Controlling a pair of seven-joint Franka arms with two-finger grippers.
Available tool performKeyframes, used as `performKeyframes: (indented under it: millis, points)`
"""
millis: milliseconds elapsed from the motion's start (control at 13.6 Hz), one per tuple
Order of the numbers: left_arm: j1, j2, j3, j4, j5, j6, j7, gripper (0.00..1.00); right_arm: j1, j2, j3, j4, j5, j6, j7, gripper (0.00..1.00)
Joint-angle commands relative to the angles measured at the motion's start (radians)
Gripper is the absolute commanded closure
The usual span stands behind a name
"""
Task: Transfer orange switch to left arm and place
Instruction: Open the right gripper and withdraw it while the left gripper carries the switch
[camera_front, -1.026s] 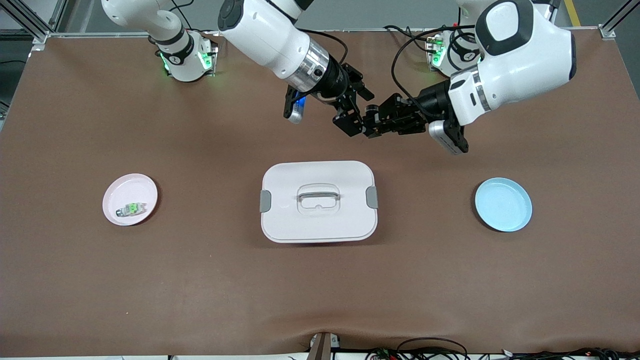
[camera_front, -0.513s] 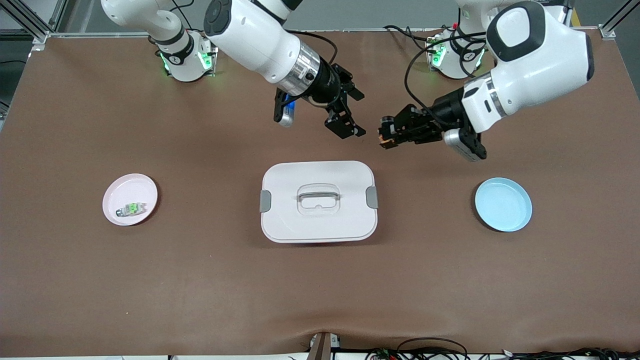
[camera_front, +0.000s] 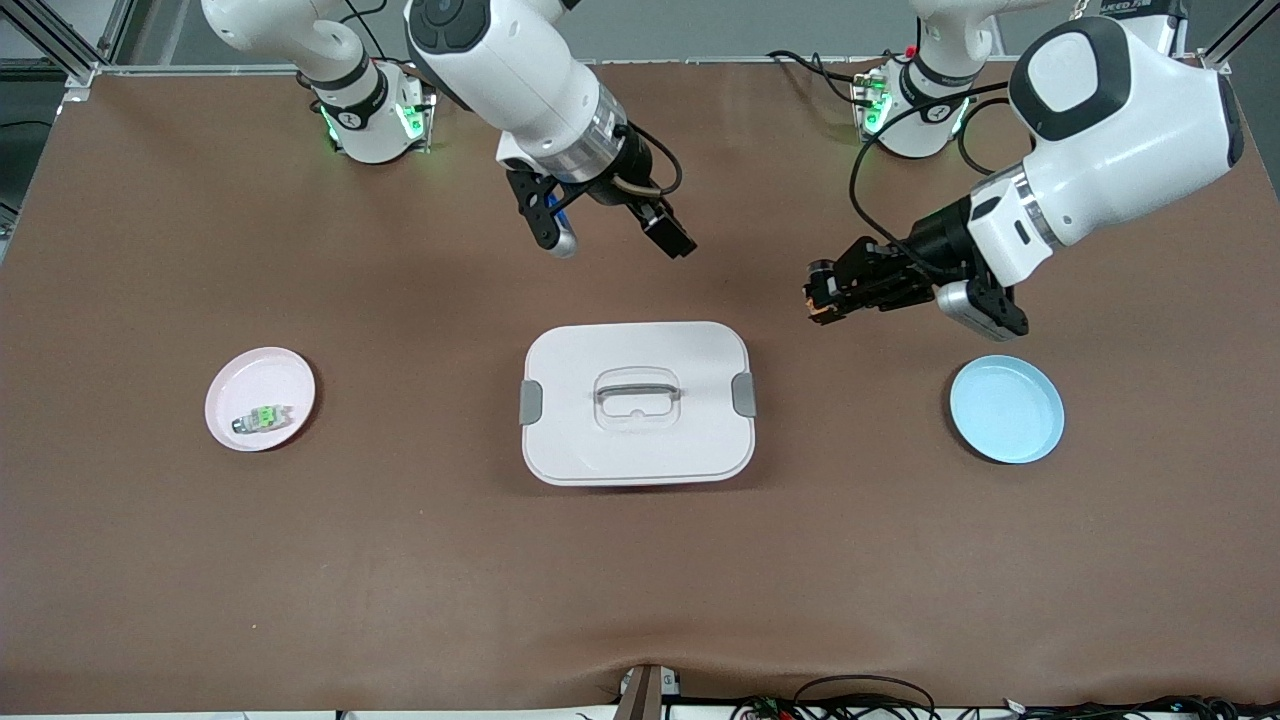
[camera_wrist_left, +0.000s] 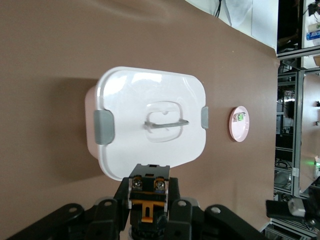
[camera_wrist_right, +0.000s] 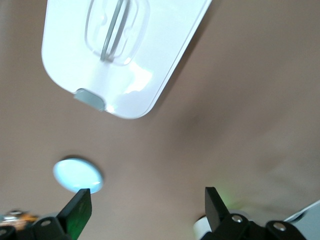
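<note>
Orange switch (camera_front: 818, 314): right of centre in the front view, clamped in the left pincer (camera_front: 822, 300) above bare worktop (camera_front: 400, 560), clear of the box (camera_front: 637, 402) at centre.

Blue plate (camera_front: 1006, 409): lower right, empty, probably the destination.

Right pincer (camera_front: 655, 228): upper centre, spread wide, empty.

Pink plate (camera_front: 260, 398): centre left, carrying the green-marked switch (camera_front: 262, 417).
</note>
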Motion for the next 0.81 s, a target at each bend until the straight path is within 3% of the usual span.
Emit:
performKeyframes:
  millis: [0,440,733]
  points:
    - [0.050,0.001,-0.007,0.006,0.048,-0.003,0.012,1.00,-0.032,-0.035,0.007,-0.003,-0.087,-0.120,-0.183,0.00]
    - [0.144,0.023,-0.007,0.006,0.260,-0.009,0.016,1.00,-0.126,-0.088,0.007,-0.006,-0.241,-0.295,-0.525,0.00]
    - [0.204,0.024,-0.007,0.010,0.398,-0.064,0.114,1.00,-0.213,-0.114,0.007,-0.011,-0.297,-0.364,-0.743,0.00]
